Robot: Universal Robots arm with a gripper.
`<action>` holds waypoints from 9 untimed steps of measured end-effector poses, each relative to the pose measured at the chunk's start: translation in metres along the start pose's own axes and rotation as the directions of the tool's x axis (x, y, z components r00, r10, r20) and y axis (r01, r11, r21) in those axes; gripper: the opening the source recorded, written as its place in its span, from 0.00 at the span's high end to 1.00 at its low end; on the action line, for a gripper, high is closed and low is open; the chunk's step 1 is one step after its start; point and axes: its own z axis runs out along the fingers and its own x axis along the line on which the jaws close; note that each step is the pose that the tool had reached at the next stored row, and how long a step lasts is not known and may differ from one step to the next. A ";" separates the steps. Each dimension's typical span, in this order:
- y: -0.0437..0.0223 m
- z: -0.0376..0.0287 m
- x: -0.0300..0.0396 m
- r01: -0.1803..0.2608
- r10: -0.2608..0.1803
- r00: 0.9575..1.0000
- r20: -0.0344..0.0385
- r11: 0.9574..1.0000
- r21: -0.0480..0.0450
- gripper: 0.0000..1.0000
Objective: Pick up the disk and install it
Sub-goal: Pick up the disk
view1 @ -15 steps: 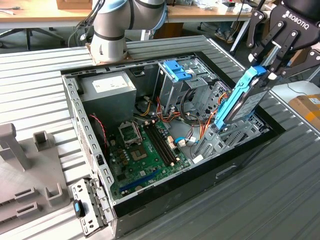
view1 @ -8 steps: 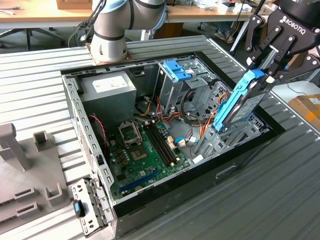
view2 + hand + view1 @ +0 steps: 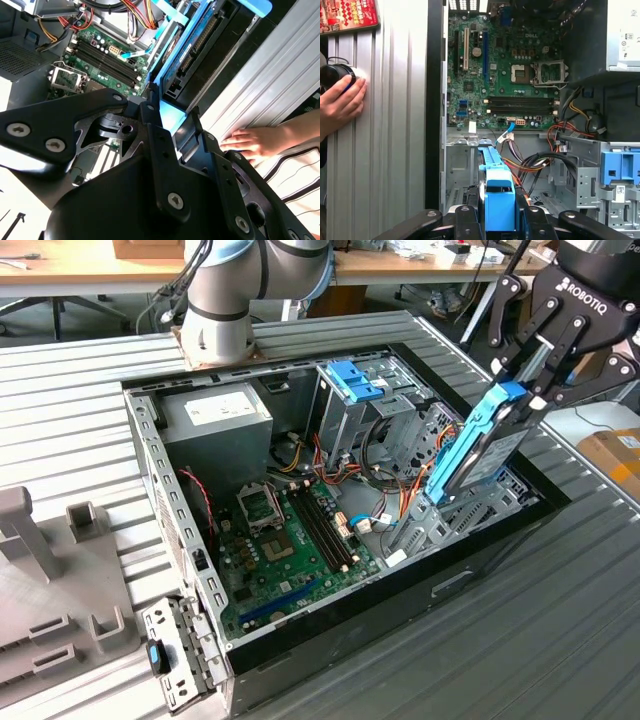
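- The disk (image 3: 480, 445) is gripped at its upper end by the gripper (image 3: 527, 398); in the exterior view the fingers are seen clenched on the blue rail at that end.
- The disk is held on edge over the open computer case (image 3: 400, 605), at the exterior view's right. Its lower end is down among the metal brackets of the drive bay (image 3: 440, 525), just beside the case wall.
- The long axis is steeply tilted: the upper end leans up toward the exterior view's right, to the gripper, and the lower end points down into the case.
- A blue rail is seen running along the long edge.
- In the first wrist view, the rail's end is seen between the gripper fingers, with the motherboard (image 3: 510, 75) beyond it.
- The power-supply box (image 3: 215, 420) and the blue latch (image 3: 352, 380) on the metal cage lie well apart from the disk.
- A person's hand (image 3: 255, 142) is seen on the ridged counter (image 3: 80, 410) beside the case in both wrist views.
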 end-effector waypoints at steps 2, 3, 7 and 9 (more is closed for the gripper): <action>0.0000 0.0015 0.0001 0.000 0.000 1.000 0.000 1.000 0.000 0.64; 0.0000 0.0018 0.0002 0.000 0.000 1.000 0.000 1.000 0.000 0.64; -0.0001 0.0060 0.0009 0.000 0.000 1.000 0.000 1.000 0.000 0.64; -0.0001 0.0110 0.0017 0.000 0.000 1.000 0.000 1.000 0.000 0.64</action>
